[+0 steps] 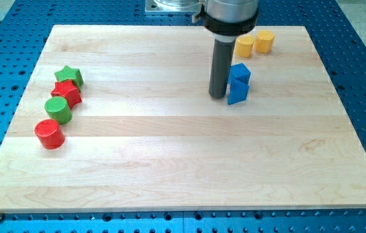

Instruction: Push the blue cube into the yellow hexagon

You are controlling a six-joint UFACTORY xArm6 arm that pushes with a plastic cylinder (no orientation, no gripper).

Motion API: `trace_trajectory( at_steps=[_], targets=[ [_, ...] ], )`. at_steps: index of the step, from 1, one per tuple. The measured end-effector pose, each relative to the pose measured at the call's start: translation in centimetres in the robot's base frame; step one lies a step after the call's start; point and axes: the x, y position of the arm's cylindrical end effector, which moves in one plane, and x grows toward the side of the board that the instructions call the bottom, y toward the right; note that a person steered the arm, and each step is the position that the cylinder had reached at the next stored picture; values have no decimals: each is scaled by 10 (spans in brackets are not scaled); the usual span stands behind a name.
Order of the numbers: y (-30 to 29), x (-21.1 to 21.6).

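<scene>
The blue cube (240,73) sits right of the view's centre, near the top, touching a second blue block (237,92) just below it. The yellow hexagon (265,41) lies near the board's top edge, up and right of the cube, beside a yellow block (244,45) on its left. My tip (218,96) rests on the board just left of the two blue blocks, about level with the lower one and close to or touching it.
At the view's left lie a green star (69,75), a red star (66,92), a green cylinder (58,110) and a red cylinder (49,134) in a diagonal row. The wooden board (170,162) sits on a blue perforated table.
</scene>
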Motion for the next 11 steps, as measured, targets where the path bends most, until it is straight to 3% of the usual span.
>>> trace_trajectory(
  at_steps=[2, 3, 4, 5, 6, 8, 10, 11],
  targets=[
    [40, -15],
    [30, -55],
    [28, -56],
    [22, -12],
    [40, -20],
    [82, -75],
    [94, -75],
    [135, -37]
  ],
)
